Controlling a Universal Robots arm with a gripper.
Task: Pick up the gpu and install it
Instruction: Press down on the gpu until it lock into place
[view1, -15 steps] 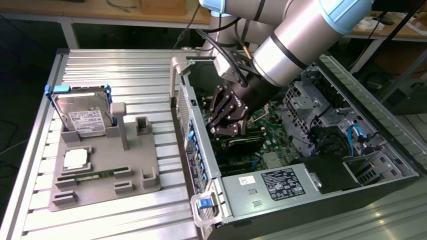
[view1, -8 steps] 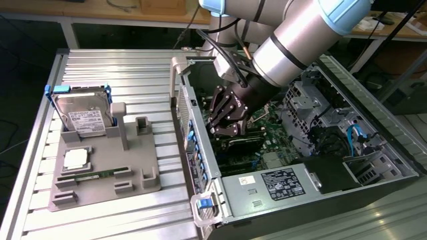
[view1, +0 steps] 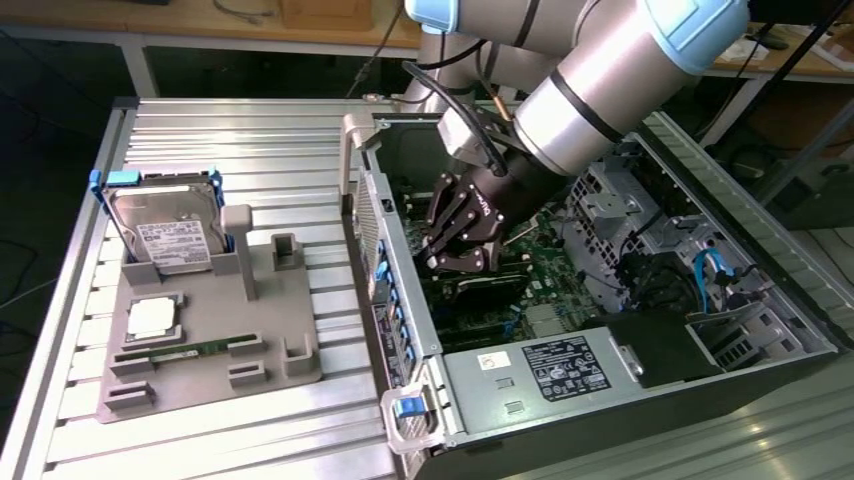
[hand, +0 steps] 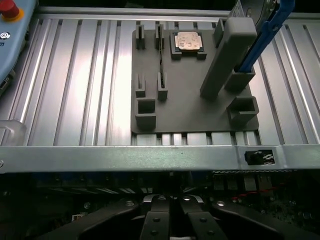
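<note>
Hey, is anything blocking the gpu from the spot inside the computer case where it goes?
Nothing visible does. The shut end effector is down inside the open case, with the gpu right under it at the motherboard.

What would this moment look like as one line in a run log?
gripper: shut, inside computer case | gpu: beneath gripper, at motherboard | hard drive: on holder

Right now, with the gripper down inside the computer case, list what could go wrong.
1. The gripper is shut, low over the motherboard. The gpu sits under it; if the card is only half seated, lifting off could leave it tilted.
2. The arm's wrist runs close to the case's side wall and drive cage; a sideways move could scrape them.
3. Loose cables lie nearby and could snag.
</note>
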